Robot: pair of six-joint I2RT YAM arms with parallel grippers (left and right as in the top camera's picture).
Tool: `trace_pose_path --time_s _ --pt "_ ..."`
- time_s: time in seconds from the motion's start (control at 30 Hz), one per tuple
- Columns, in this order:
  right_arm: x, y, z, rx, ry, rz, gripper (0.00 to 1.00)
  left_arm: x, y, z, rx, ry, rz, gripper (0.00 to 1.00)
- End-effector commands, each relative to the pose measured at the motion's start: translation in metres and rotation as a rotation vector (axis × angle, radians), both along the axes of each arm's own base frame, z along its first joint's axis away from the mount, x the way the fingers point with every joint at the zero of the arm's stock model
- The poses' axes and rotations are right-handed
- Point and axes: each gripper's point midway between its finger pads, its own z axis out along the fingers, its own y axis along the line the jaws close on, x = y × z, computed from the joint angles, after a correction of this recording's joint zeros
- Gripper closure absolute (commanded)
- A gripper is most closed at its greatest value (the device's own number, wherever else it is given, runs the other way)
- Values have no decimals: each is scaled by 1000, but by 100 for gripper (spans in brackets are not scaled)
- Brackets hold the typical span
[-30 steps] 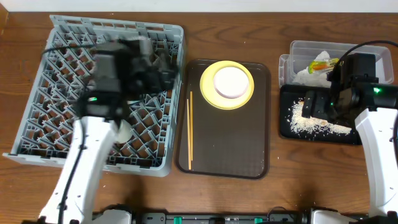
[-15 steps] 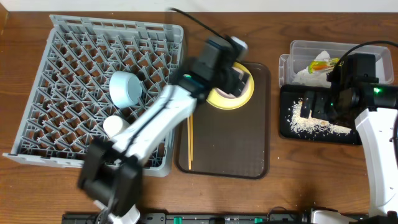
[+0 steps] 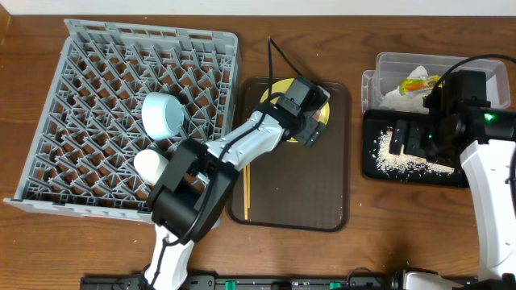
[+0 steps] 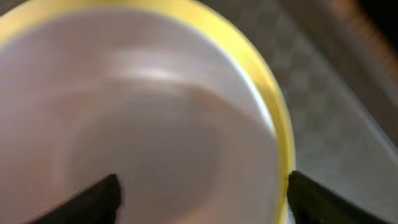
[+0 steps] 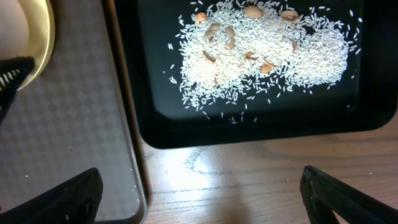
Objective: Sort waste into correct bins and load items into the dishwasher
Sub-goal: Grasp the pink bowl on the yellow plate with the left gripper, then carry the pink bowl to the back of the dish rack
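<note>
1. One grey dish rack (image 3: pixel 97 72) fills the left of the table. It holds two things. One light blue bowl (image 3: pixel 164 114) lies tipped on its side among the pegs. One small white cup (image 3: pixel 151 165) sits just nearer the front edge.
2. One brown serving tray (image 3: pixel 298 201) lies just right of the rack. At its far end sits one yellow plate (image 4: pixel 280 124) with one white bowl (image 4: pixel 143 118) on it. From overhead, the left arm covers most of both.
3. The chopsticks (image 3: pixel 246 193) lie along the serving tray's left side, partly under the arm. There are two of them.
4. The left gripper (image 4: pixel 202 199) hangs close over the white bowl with its two fingers spread wide. One finger is above the bowl's inside and the other is out past the plate's yellow rim. The wrist view is blurred, so contact cannot be told.
5. Two bins stand at the right. The clear tub (image 3: pixel 387 60) is farther back and holds one snack wrapper (image 3: pixel 419 83) and crumpled tissue (image 3: pixel 395 97).
6. The black tray (image 5: pixel 261 124) sits directly in front of the tub. It carries one loose spread of rice scraps (image 5: pixel 267 50), with a few larger pale bits among them.
7. The right gripper (image 5: pixel 199 186) hovers over the near edge of the black tray with its fingers fully spread. Bare table and the serving tray's edge show between them.
</note>
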Motion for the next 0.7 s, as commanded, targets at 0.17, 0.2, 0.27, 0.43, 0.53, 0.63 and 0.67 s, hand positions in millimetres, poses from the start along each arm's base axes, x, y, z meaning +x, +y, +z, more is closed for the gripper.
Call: trace_pose_path --time_s 0.17,0.2,0.27,0.43,0.53,0.63,0.67 --pt "1 -4 7 -12 -20 -8 1 1 31 -13 147 -6 64 52" --pt "1 -4 7 -12 -20 -8 1 -1 32 -14 153 1 64 54" --pt "1 -4 7 -12 -20 -8 1 -3 34 -16 162 12 63 64" --pt "1 -4 7 -12 -19 -8 1 -3 34 -16 161 11 63 87" --pt "1 -4 7 -12 -18 -8 1 -4 32 -12 156 6 60 94" --pt "1 -4 7 -12 -18 -8 1 -2 29 7 130 -23 60 94" --pt "1 -4 7 -12 -18 -8 1 -1 28 15 116 -34 59 94"
